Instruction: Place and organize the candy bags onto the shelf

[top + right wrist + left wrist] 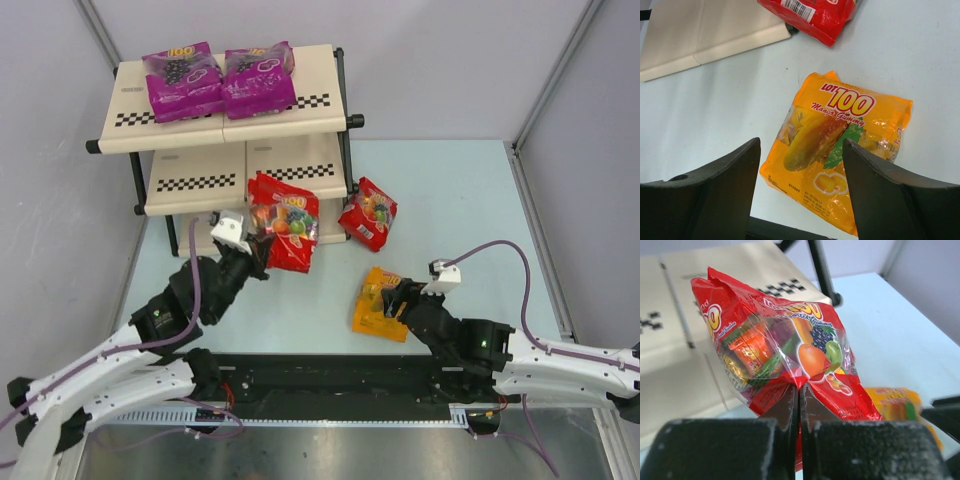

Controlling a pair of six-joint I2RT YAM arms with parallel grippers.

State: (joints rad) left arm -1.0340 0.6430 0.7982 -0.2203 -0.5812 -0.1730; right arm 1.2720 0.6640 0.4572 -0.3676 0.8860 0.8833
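Note:
My left gripper (262, 258) is shut on a red candy bag (284, 232) and holds it in front of the shelf (300, 160); in the left wrist view the bag (785, 350) is pinched at its lower edge. Two magenta-purple bags (182, 80) (259, 78) lie on the top tier. A second red bag (368, 213) lies on the table by the shelf's right leg. My right gripper (392, 300) is open above the orange-yellow bag (380, 305), which lies flat between the jaws in the right wrist view (837, 145).
The pale blue table (450, 200) ends at grey walls on the left, back and right. A black rail (330, 375) with the arm bases runs along the near edge. The shelf's lowest board (705, 30) shows in the right wrist view.

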